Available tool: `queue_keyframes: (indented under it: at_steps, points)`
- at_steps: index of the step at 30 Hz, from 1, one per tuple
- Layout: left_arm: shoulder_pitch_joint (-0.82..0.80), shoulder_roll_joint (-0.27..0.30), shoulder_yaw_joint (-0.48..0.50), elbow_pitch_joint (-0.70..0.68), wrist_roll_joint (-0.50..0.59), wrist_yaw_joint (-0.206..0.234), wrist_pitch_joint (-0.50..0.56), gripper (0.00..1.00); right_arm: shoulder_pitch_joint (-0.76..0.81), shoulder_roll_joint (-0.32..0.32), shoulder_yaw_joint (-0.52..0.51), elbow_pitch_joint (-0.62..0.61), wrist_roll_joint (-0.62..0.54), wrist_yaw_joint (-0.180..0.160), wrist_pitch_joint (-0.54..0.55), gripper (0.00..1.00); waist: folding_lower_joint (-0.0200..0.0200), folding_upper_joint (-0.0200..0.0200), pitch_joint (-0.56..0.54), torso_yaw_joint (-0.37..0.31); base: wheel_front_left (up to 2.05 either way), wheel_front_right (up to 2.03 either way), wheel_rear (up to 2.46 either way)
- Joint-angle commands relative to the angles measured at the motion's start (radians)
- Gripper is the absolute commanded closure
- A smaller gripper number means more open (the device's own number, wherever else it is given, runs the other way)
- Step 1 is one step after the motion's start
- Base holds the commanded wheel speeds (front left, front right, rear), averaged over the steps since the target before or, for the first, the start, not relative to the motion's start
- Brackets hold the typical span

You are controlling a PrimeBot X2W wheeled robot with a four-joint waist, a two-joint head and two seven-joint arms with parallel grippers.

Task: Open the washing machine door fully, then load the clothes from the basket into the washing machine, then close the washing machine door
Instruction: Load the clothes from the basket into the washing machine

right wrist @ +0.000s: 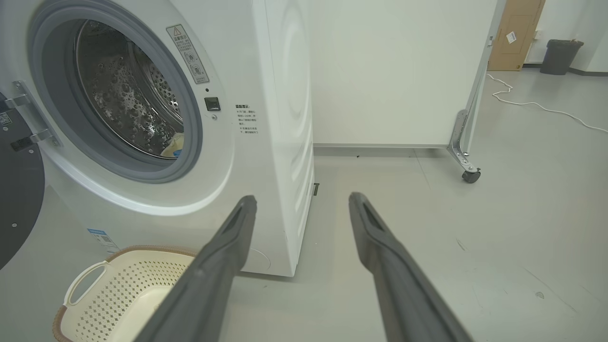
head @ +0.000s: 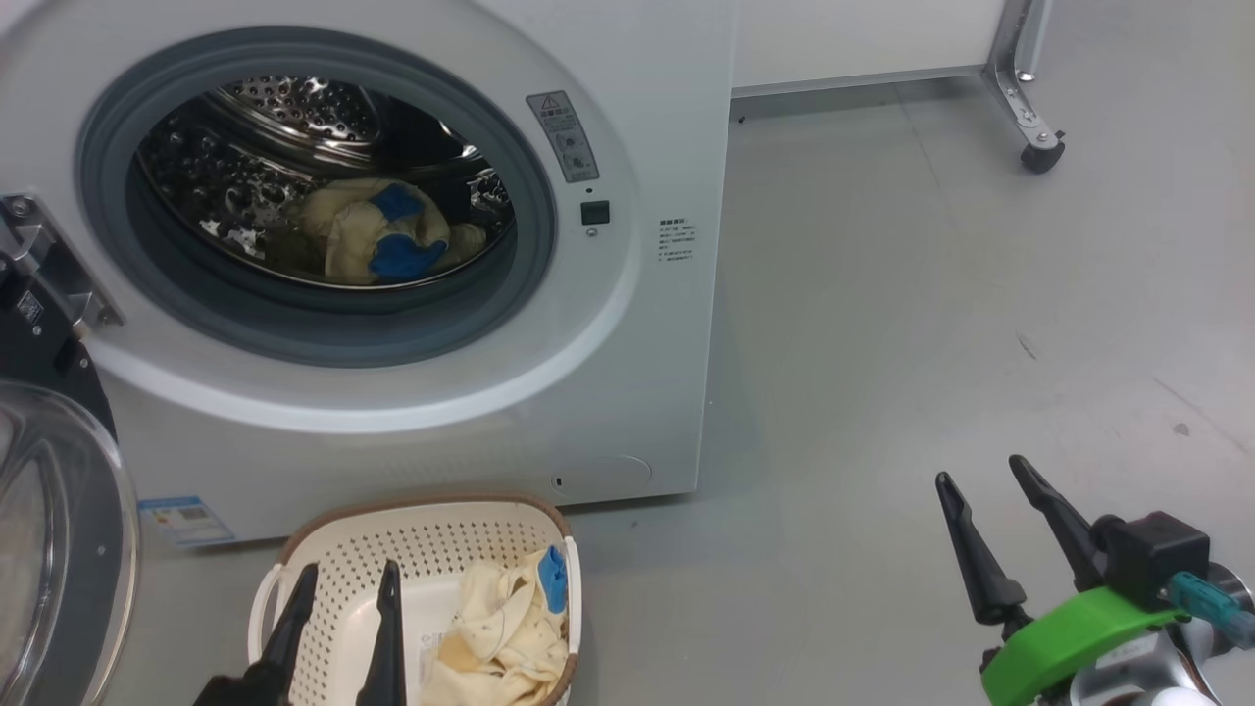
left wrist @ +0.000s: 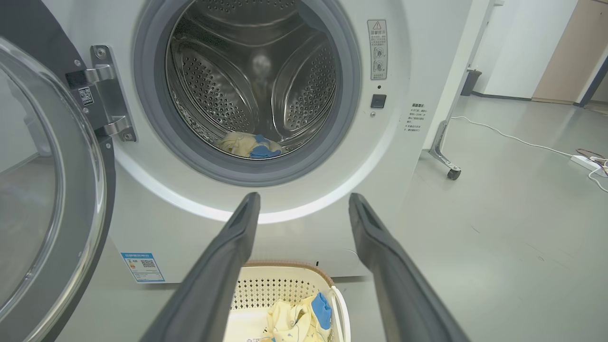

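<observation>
Left tool (head: 352, 567) hovers spread and empty over the basket (head: 422, 502), fingers pointing at the washer (head: 647, 147). Right tool (head: 980, 469), also spread, hangs over bare floor (head: 882, 294). Clothes (head: 500, 628) lie in the basket, more in the drum (head: 294, 108); the door (head: 59, 529) stands open.

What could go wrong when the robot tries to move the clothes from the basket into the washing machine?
1. The open left gripper hangs over the bare side of the basket, while the clothes lie bunched against the other side. It might close on nothing or pinch the basket wall.
2. If dropped too early, the clothes could hang over the grey seal and get pinched by the door later.
</observation>
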Motion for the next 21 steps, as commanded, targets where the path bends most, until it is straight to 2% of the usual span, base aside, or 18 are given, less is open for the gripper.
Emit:
queue_keyframes:
  at_steps: [1, 14, 21]
  points:
    - [-0.031, 0.004, 0.041, -0.025, -0.005, 0.122, -0.013, 0.0, -0.027, -0.011, 0.013, -0.04, -0.005, 0.0, 0.0, 0.0, 0.0001, 0.0, 0.001, 0.0, 0.0, 0.0, 0.0]
    - [-0.038, -0.002, 0.049, -0.021, 0.006, 0.112, -0.014, 0.0, -0.026, -0.008, 0.016, -0.046, -0.004, 0.0, 0.002, 0.0, 0.0001, 0.0, 0.008, 0.004, 0.0, 0.0, 0.0]
    - [-0.059, -0.01, 0.033, -0.008, 0.011, 0.091, -0.012, 0.0, -0.027, -0.007, 0.014, -0.055, -0.003, 0.0, 0.0, 0.0, 0.0001, 0.0, 0.027, 0.023, 0.0, 0.0, 0.0]
